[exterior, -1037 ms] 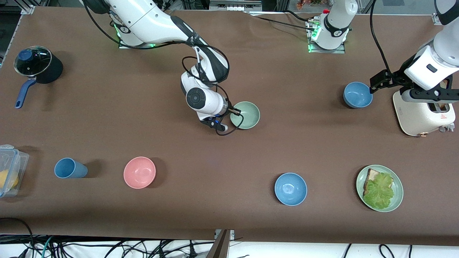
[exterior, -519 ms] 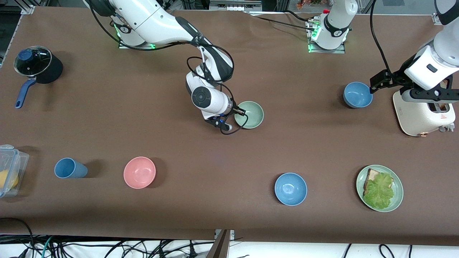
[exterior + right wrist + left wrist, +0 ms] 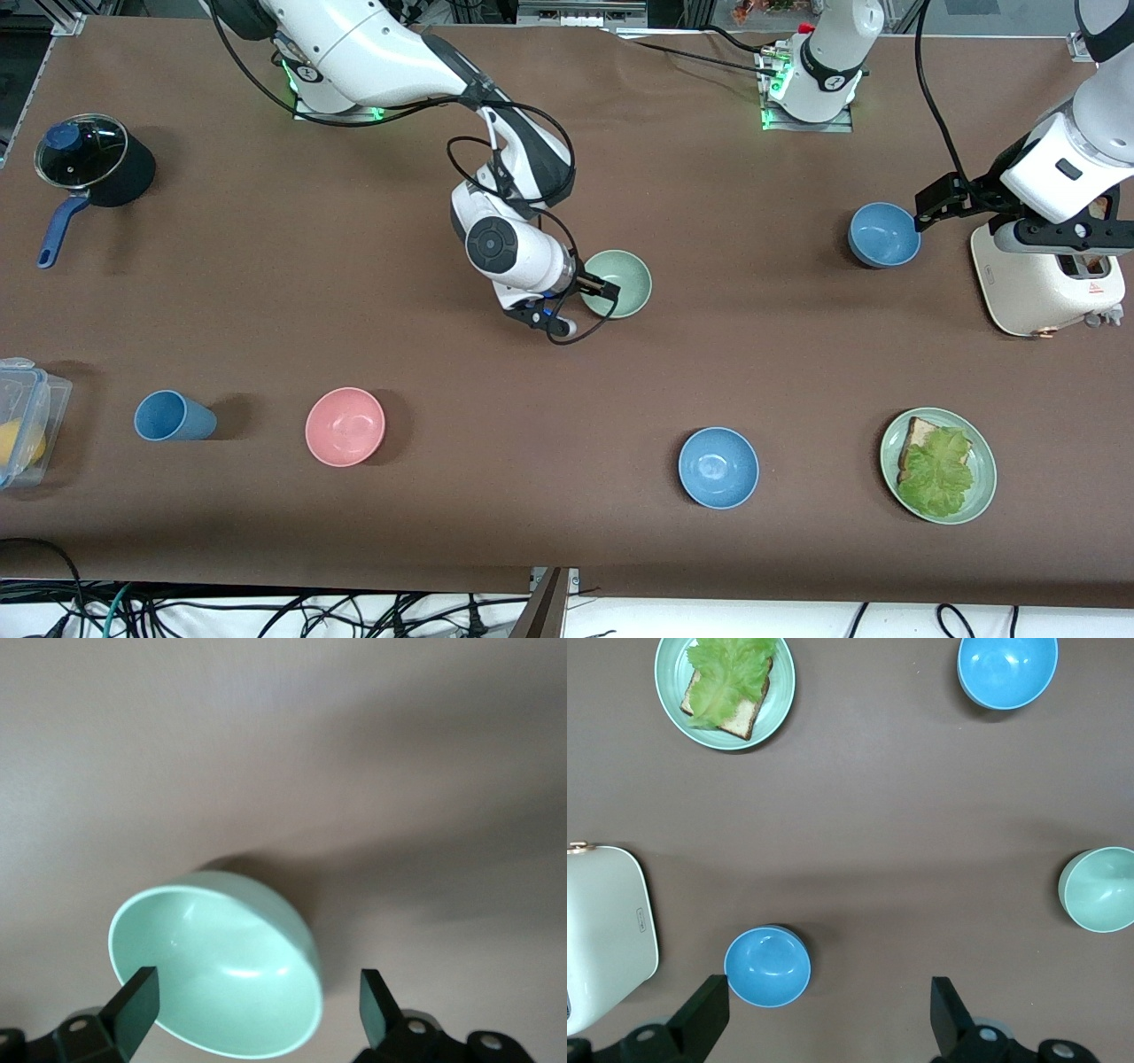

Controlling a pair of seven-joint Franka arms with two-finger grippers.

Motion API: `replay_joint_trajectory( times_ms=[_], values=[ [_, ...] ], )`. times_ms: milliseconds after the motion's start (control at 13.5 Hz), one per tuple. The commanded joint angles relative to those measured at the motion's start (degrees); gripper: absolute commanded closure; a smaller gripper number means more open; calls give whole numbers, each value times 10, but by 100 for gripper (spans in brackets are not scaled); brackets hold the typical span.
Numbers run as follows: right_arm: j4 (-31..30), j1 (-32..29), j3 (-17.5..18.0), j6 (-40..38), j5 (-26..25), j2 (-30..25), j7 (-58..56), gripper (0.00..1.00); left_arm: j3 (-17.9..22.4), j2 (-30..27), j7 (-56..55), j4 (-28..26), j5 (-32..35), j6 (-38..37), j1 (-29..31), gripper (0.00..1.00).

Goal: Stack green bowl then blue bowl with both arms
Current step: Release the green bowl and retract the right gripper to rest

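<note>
The green bowl (image 3: 622, 282) sits upright mid-table. My right gripper (image 3: 585, 292) is open and low at the bowl's rim on the right arm's side. In the right wrist view the green bowl (image 3: 217, 970) lies between the open fingertips (image 3: 135, 999), apart from them. One blue bowl (image 3: 883, 234) stands beside the toaster. My left gripper (image 3: 928, 206) hangs open above it. In the left wrist view that blue bowl (image 3: 767, 966) lies below the gripper (image 3: 824, 1014), close to one fingertip. A second blue bowl (image 3: 718, 467) stands nearer to the front camera.
A white toaster (image 3: 1045, 275) stands under the left arm's wrist. A green plate with bread and lettuce (image 3: 983, 443) is near the table's front edge. A pink bowl (image 3: 345, 426), a blue cup (image 3: 173, 416), a plastic box (image 3: 22, 416) and a lidded pot (image 3: 93, 164) are toward the right arm's end.
My right gripper has opened and moved up from the green bowl, and the bowl has slid a little toward the left arm's end. One finger now reaches over its rim. The left arm has not moved.
</note>
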Motion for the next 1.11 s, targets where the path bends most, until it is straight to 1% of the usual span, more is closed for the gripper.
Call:
replay_joint_trajectory(
  times_ms=[0,222,296,519,741,889,1037],
  values=[
    [26,-40,2,-74,-34,-24,-91,0,1,7,5,16,5,-11,0,0],
    [26,-104,1,-131,-37,-59,-221,0,1,7,5,16,5,-11,0,0],
    [26,-125,-2,-155,-46,-67,-254,0,1,7,5,16,5,-11,0,0],
    [26,-179,-10,-221,-122,-93,-353,0,1,7,3,16,4,-11,0,0],
    [27,-231,-13,-264,-132,-126,-439,0,1,7,2,16,4,-11,-2,0],
    [26,-242,-42,-273,-141,-158,-475,0,0,7,2,16,4,-12,-2,0],
    [26,-257,-55,-305,-147,-189,-477,0,0,6,2,16,5,-42,-3,0]
  ],
)
